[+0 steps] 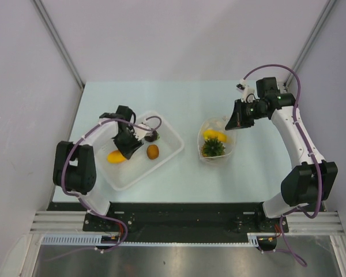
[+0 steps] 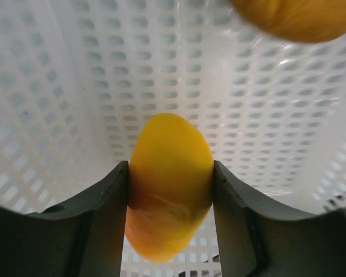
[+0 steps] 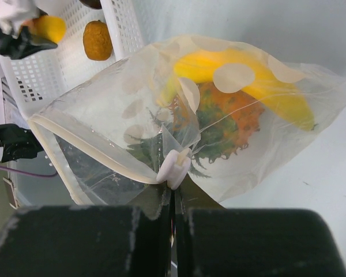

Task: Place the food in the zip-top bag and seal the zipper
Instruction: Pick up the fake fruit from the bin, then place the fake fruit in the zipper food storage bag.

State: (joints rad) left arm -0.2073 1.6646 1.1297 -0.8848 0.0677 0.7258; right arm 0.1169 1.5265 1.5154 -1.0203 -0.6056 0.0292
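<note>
Closest up, our left pincer (image 2: 170, 173) is clenched on the orange piece (image 2: 168, 144), which we judge hard, smooth and light, inside the white basket (image 1: 172, 138), left on the surface (image 1: 184, 98). We judge the zip-top bag (image 3: 104, 115), right of the basket, soft and slippery; take it at the rim. There our right pincer (image 3: 174, 205) pinches it by the zipper (image 3: 37, 122). Clear, white-dotted; pineapple (image 3: 230, 124), banana (image 3: 277, 98) inside.

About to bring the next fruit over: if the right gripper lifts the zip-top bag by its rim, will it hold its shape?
Probably not: the zip-top bag looks thin and creased, so it should sag from where the right gripper pinches it. The pineapple and banana inside would likely weigh the bottom down and may shift.
</note>
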